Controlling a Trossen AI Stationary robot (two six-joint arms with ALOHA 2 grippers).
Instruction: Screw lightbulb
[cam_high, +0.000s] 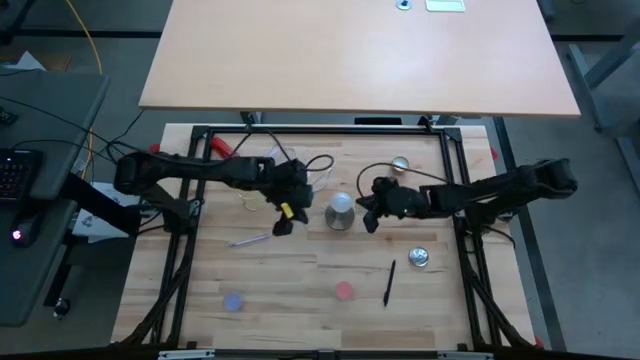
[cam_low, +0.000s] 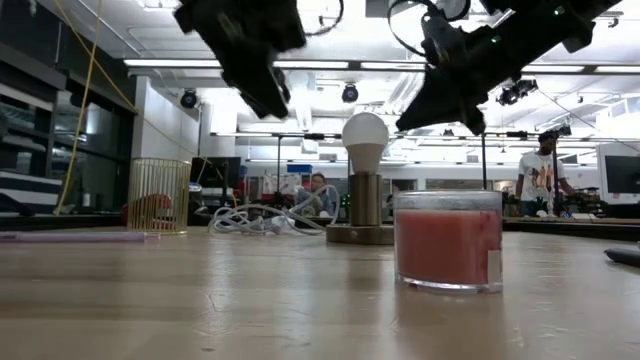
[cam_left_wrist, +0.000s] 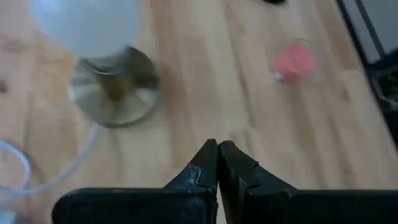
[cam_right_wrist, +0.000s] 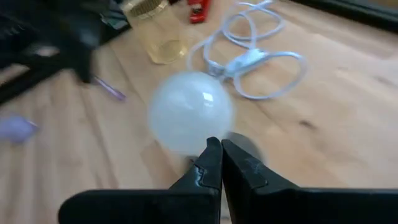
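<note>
The white frosted lightbulb (cam_high: 342, 203) stands upright in the round grey metal socket stand (cam_high: 340, 219) at mid-table, its screw base down in the stand's socket (cam_low: 365, 200). My left gripper (cam_high: 281, 227) is shut and empty, in the air to the bulb's left and above it (cam_low: 272, 104). My right gripper (cam_high: 369, 222) is shut and empty, in the air to the bulb's right (cam_low: 418, 122). The bulb shows ahead of each gripper in the left wrist view (cam_left_wrist: 87, 25) and the right wrist view (cam_right_wrist: 189, 112).
A white cable (cam_high: 320, 175) lies behind the stand. A pink round container (cam_high: 344, 291), a black pen (cam_high: 389, 283), a silver disc (cam_high: 419, 258), a purple pen (cam_high: 250, 240) and a blue disc (cam_high: 233, 301) lie nearer. A person (cam_low: 543, 175) stands in the room.
</note>
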